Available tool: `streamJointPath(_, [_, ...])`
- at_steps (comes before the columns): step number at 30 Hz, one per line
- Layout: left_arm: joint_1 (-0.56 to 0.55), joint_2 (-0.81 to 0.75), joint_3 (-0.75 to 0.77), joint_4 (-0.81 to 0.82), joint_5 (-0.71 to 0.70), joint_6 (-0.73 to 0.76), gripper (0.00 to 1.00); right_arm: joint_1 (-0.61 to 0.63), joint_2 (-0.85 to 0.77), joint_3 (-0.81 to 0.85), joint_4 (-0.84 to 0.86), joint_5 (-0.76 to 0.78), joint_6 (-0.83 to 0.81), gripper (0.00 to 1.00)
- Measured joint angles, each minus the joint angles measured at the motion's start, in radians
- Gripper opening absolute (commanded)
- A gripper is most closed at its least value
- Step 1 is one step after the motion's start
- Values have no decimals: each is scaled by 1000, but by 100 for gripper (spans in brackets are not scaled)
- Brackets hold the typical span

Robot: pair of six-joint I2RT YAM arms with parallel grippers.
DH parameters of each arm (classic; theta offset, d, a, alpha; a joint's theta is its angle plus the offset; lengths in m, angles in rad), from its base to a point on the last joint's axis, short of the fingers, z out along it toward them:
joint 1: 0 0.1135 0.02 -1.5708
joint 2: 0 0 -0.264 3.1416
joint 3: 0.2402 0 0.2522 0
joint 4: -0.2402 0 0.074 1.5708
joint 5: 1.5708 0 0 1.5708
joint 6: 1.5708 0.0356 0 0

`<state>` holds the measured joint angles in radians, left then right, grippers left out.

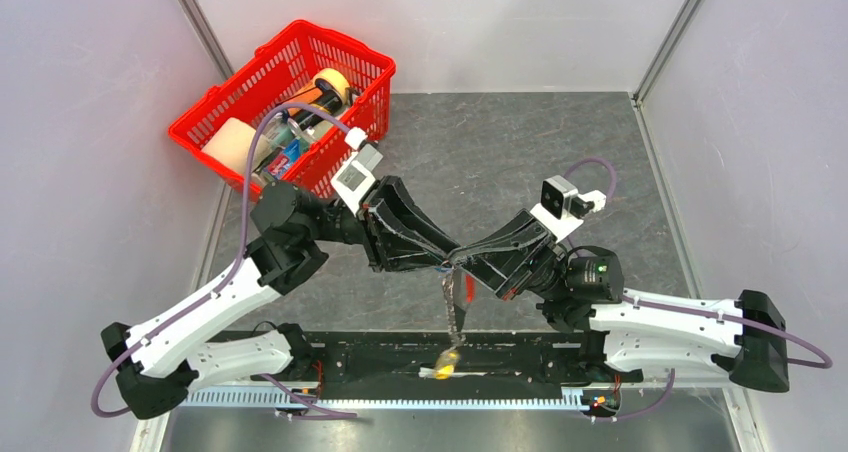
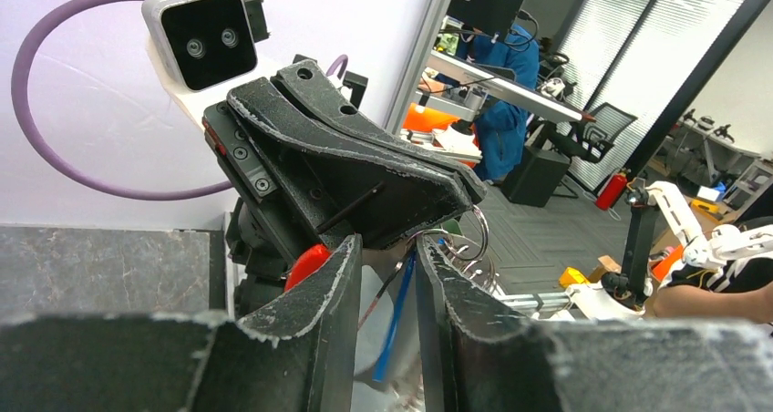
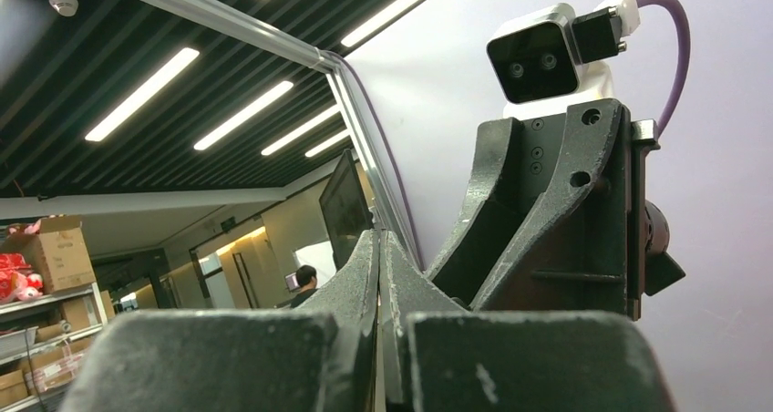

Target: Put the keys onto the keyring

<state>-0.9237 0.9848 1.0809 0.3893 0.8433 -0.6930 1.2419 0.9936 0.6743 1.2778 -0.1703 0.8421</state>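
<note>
Both grippers meet tip to tip above the table's middle. My right gripper is shut, and a bunch of silvery rings, the keyring, sits at its tip. Its red clip shows behind my left finger. From the meeting point a thin grey-tan cluster dangles. My left gripper is open. A narrow blue piece, apparently the key seen edge-on, hangs in its gap beside a thin dark strip. It touches neither pad clearly.
A red basket full of odds and ends stands at the back left, behind the left arm. A small yellow tag hangs at the lower end of the dangling cluster. Pale walls close in both sides.
</note>
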Motion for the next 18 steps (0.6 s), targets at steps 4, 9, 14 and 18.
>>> streamJointPath(4, [2,-18,-5,-21,-16,0,34,3,13,0,21,1,2,0])
streamJointPath(9, [2,-36,-8,-45,-35,1,34,3,3,0,-5,10,-10,0])
streamJointPath(14, [2,-42,-8,-57,-51,2,34,6,-50,-14,-83,26,-55,0])
streamJointPath(18, [4,-43,-8,-61,-64,2,32,9,-102,-35,-161,37,-95,0])
